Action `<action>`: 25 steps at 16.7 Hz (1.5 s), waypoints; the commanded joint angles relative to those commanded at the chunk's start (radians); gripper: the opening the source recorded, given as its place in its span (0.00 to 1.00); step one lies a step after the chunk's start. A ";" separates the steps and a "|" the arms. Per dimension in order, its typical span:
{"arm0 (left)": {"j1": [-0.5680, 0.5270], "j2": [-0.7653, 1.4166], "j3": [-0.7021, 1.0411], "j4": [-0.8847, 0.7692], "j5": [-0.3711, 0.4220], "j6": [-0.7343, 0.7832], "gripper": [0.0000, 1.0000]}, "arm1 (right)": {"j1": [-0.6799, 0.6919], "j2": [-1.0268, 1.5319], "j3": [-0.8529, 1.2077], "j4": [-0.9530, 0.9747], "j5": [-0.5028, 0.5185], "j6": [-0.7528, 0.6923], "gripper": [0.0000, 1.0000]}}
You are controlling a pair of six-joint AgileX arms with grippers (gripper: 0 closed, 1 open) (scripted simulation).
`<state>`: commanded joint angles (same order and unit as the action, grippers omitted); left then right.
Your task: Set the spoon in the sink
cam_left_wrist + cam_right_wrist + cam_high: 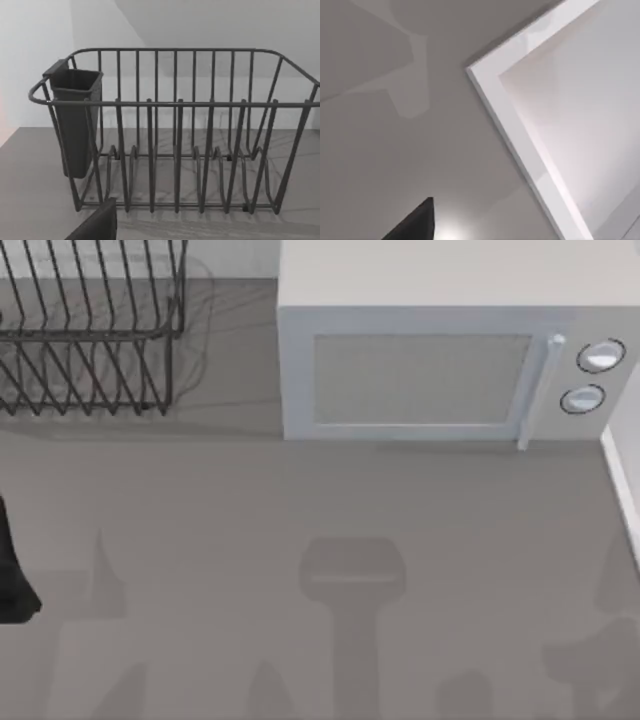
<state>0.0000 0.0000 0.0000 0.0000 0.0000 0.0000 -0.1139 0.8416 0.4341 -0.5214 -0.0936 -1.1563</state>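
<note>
The bench (300, 500) carries a wire dish rack (90, 330) at its back left corner and a microwave (440, 360) along its back edge. A dark cup (75, 120) hangs on the rack's end. The white sink rim (520, 150) runs along the bench's right edge. The left arm (12, 570) sits at the left edge. Whether either arm's jaws are apart or together, I cannot tell. I cannot tell where the spoon is.

one microwave (450, 360) – one dish rack (90, 340) – one sink (570, 125) – one cutlery cup (75, 120)
</note>
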 joint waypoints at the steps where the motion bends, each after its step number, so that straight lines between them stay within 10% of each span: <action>1: 0.000 0.000 0.000 0.000 0.000 0.000 1.00 | -0.024 0.074 0.038 -0.051 -0.002 -0.121 1.00; 13: 0.000 0.000 0.000 0.000 0.000 0.000 1.00 | -0.410 0.592 0.427 -0.472 0.066 -1.159 1.00; 25: 0.000 0.000 0.000 0.000 0.000 0.000 1.00 | -0.525 0.625 0.507 -0.519 0.097 -1.340 1.00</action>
<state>0.0000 0.0000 0.0000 0.0000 0.0000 0.0000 -0.6384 1.4666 0.9412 -1.0404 0.0037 -2.4960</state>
